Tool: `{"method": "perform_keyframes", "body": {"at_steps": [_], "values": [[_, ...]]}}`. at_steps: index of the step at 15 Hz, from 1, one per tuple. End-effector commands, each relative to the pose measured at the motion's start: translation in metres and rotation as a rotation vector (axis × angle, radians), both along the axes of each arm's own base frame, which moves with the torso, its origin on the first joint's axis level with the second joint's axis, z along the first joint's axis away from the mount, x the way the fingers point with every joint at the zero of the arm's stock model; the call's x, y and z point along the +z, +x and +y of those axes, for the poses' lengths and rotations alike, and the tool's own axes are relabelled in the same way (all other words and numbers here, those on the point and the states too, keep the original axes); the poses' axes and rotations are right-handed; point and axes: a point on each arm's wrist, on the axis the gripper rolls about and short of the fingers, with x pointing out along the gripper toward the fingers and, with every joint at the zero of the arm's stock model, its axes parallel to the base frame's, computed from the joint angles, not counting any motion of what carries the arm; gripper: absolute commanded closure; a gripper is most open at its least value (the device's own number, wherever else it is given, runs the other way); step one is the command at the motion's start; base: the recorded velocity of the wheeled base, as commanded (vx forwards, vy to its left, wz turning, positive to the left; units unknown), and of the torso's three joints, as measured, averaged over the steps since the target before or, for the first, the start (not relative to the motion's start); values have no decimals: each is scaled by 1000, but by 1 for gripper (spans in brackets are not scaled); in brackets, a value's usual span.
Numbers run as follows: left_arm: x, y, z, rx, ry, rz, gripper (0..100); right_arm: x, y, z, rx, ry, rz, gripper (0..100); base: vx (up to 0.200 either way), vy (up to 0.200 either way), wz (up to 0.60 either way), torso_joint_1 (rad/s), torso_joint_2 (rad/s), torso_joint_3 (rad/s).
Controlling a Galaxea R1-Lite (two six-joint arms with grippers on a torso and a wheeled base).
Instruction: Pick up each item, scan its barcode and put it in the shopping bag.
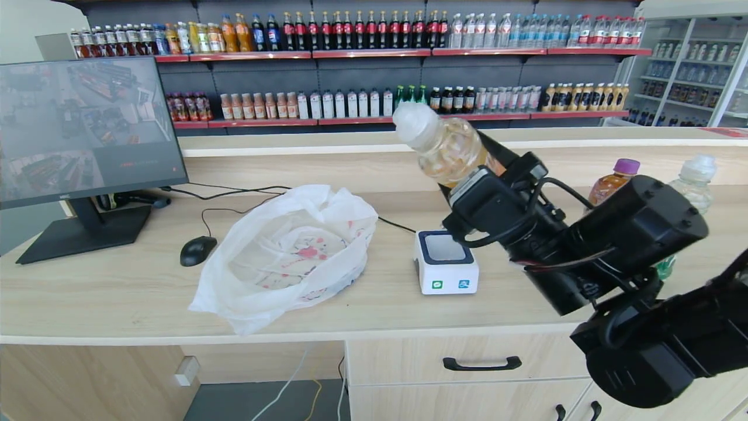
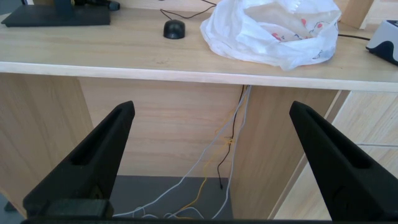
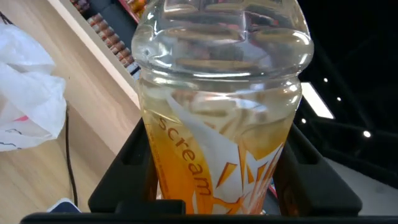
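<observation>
1. Left hand (image 2: 211, 106): fingers spread wide, holding nothing; low before the worktop (image 1: 117, 292) front, nearer than the scanner (image 1: 445, 262) and beneath its level.
2. Scanner: white box, dark window upward, on the worktop.
3. Shopping bag (image 1: 289, 251): white, open-mouthed, just left of the scanner.
4. Right hand (image 1: 473, 169): pinched on the bottle (image 1: 441, 146) of orange drink, tilted in the air above the scanner.
5. Mouse (image 1: 197, 250) and monitor (image 1: 87, 128): left of the scanner, past the bag.
6. Purple-capped bottle (image 1: 613, 178) and clear bottle (image 1: 695, 181): upright, right of and beyond the scanner.
7. Drink shelves (image 1: 374, 52): far behind the scanner.

Passage lies between shopping bag (image 1: 286, 251) and scanner (image 1: 445, 262) (mouse (image 1: 197, 250) flanks bag) — monitor (image 1: 82, 128) blocks left.
</observation>
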Motion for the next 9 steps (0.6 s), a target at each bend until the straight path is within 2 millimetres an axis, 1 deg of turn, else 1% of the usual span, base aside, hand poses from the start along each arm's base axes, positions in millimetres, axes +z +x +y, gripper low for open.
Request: {"method": "perform_keyframes", "body": {"at_steps": [1, 4, 6, 7, 8, 9], "values": [[0, 0, 0, 2, 0, -1, 0, 28, -25, -24, -32, 134, -15, 100, 0, 0, 0, 0, 0, 0], [0, 0, 0, 0, 0, -1, 0, 32, -40, -40, -48, 283, 46, 100, 0, 0, 0, 0, 0, 0], [0, 0, 0, 0, 2, 1, 0, 32, -44, -52, -69, 356, 71, 100, 0, 0, 0, 0, 0, 0], [0, 0, 0, 0, 2, -1, 0, 32, -44, -54, -76, 400, 85, 100, 0, 0, 0, 0, 0, 0], [0, 0, 0, 0, 2, 1, 0, 32, -44, -55, -85, 472, 109, 100, 0, 0, 0, 0, 0, 0], [0, 0, 0, 0, 2, -1, 0, 31, -43, -57, -110, 622, 147, 100, 0, 0, 0, 0, 0, 0]]}}
